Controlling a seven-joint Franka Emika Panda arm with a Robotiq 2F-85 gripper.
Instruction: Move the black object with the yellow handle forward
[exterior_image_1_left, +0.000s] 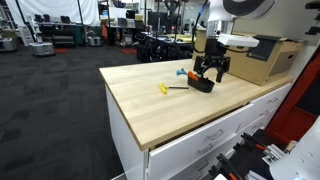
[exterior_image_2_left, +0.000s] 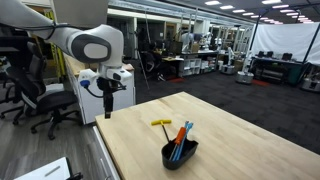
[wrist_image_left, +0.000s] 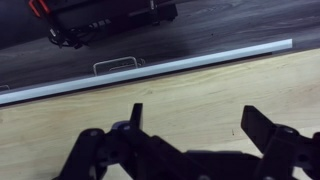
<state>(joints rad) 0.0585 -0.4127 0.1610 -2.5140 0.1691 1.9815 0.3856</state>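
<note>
Yellow at one end and thin black along its shaft, the black object with the yellow handle lies flat on the pale wooden desk, near the middle of the top and well in from every edge. It shows in both exterior views, untouched, with bare wood all around it.

Near it, but not touching, stands a shallow black holder with orange and blue items leaning out of it. In an exterior view the holder sits between the slim tool and the lower edge of the picture. From the opposite camera it sits beside the tool, toward the end of the desk where a cardboard box stands.

The gripper hangs above the desk close to a corner, well apart from both the tool and the holder, pointing straight down and holding nothing. In an exterior view it lines up over the holder, but that overlap comes only from the camera angle. The wrist view shows its two dark fingers spread wide over plain wood. A white-trimmed edge of the desk and dark floor lie just beyond them.

White drawers run below the long front edge.
</note>
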